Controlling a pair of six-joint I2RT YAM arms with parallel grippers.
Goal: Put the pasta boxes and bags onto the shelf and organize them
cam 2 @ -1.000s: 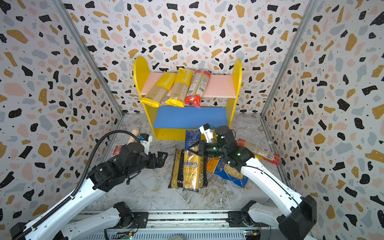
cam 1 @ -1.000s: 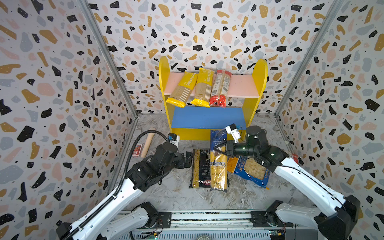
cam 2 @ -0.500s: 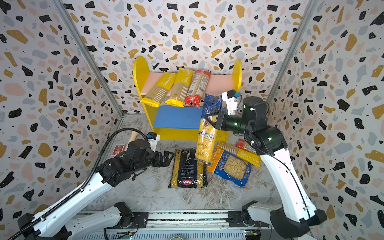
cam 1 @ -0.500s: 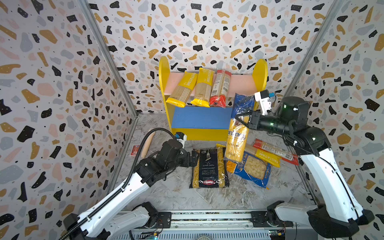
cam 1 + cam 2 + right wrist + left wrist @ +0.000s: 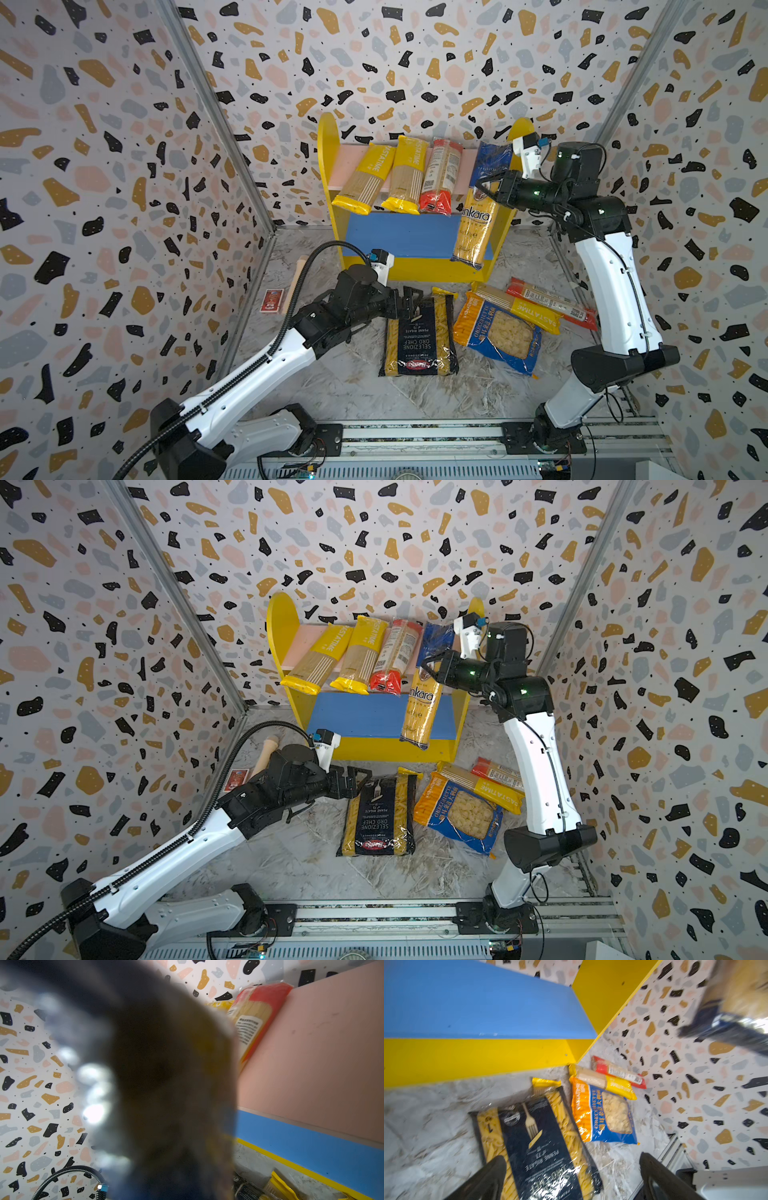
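The shelf [image 5: 395,237] [image 5: 357,717] stands at the centre back of both top views, against the speckled wall. On the surface below it, at lower centre, lies the black Barilla penne bag [image 5: 419,336] [image 5: 380,816] [image 5: 542,1147], flat. Just right of it is the blue-orange bag [image 5: 498,332] [image 5: 461,812].

The dark-blue ankara pack [image 5: 473,224] [image 5: 419,704] hangs nearly upright in front of the shelf's right side. The right gripper [image 5: 484,187] [image 5: 430,669] has its jaws clamped on the pack's upper half. I cannot tell whether the pack touches the shelf.

Two yellow PASTATIME packs [image 5: 365,178] and a red-ended pack [image 5: 440,174] lie side by side on the pink upper board, their near ends overhanging. Right of centre on the surface, another yellow pack [image 5: 528,309] overlaps the blue-orange bag, with a red pack [image 5: 552,301] beside it.

The left gripper [image 5: 409,301] [image 5: 357,781] [image 5: 571,1178] sits at the black bag's upper end, its jaws spread wide and holding nothing.

At centre left lie a wooden stick [image 5: 297,282] and a small red card box [image 5: 272,300].
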